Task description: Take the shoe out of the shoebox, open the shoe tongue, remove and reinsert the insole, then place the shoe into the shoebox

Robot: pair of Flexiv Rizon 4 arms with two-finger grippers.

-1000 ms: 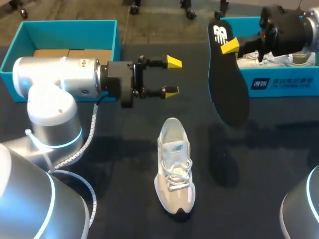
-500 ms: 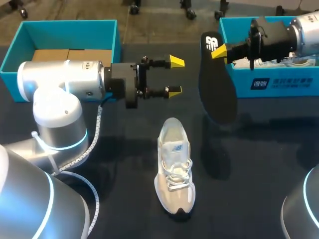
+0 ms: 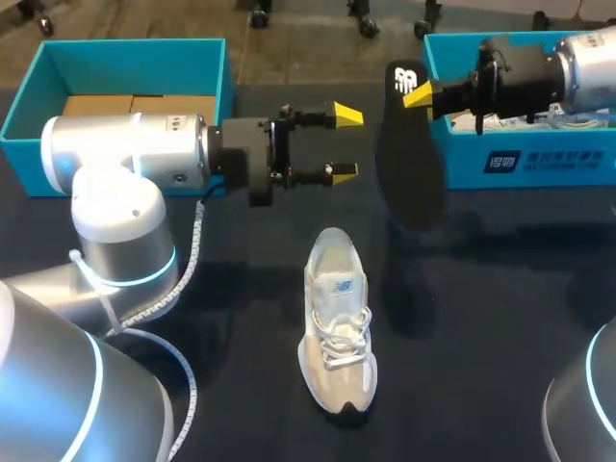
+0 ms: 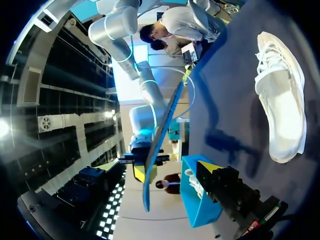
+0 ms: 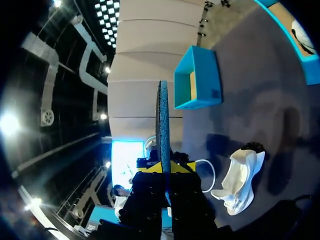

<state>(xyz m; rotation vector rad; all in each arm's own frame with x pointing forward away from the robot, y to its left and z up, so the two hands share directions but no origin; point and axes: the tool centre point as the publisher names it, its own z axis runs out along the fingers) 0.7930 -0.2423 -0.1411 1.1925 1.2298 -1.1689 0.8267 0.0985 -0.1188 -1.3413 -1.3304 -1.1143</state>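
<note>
**A:** Starting at the left, where do things stand?

**B:** The left shoebox (image 3: 135,63) sits at the far corner of the bench (image 3: 500,327). The left hand (image 3: 346,142) hovers beyond the shoe with its fingers spread, holding nothing.

**A:** And the shoe itself?

**B:** The shoe (image 3: 335,322) lies mid-bench, outside both boxes, with its toe toward the robot.

**A:** The insole?

**B:** The insole (image 3: 409,159) is out and hangs in the air. The right hand (image 3: 421,93) is clenched on its heel end, just in front of the right shoebox (image 3: 568,159).

**A:** So how far along?

**B:** I'd judge unboxing and insole removal done. Reinserting the insole and boxing the shoe are left.
</note>
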